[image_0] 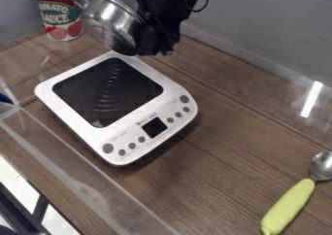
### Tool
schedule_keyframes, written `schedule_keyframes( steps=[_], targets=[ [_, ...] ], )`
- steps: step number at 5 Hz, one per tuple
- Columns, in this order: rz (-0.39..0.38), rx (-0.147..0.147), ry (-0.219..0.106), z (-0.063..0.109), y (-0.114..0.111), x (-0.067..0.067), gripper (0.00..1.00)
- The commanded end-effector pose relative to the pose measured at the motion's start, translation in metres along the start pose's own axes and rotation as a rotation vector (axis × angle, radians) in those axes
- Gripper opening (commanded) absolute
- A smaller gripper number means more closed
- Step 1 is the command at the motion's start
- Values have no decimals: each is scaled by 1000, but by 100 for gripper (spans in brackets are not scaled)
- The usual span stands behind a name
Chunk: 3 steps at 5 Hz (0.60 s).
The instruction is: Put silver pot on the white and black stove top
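Nearest to you, well away from the end effector toward the front right corner, you have a silver spoon with a thick yellow-green handle lying on the table (pixel 220 122). A clear plastic sheet (pixel 52 166) runs along the front left edge.

Closer in, the white and black stove top (pixel 118 102) sits flat on the table, below and slightly in front of your end effector, its button strip and small display facing the near side. Its black cooking surface is bare.

Your end effector (pixel 158 37) hangs at the back of the scene, pointing steeply down, its fingers clamped together on the rim of the silver pot (pixel 115 19). You hold the pot tilted, off the table, to the left of the end effector and above the stove top's far corner; it touches nothing below.

Behind the pot, farther left of the end effector, a red-labelled can (pixel 58 13) stands upright near the wall.
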State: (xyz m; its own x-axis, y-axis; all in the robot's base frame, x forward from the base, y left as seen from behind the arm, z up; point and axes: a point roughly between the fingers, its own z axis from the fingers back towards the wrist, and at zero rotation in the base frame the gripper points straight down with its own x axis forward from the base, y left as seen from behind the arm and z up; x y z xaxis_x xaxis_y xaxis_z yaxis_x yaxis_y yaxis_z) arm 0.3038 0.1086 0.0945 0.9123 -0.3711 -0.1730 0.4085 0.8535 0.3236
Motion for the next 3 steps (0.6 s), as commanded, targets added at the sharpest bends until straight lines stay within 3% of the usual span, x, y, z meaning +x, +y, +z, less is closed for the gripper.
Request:
schedule_keyframes(
  steps=[1,3],
  targets=[
    [46,28,-63,21,15,-3,0],
    [43,10,-77,20,15,-1,0]
  ],
)
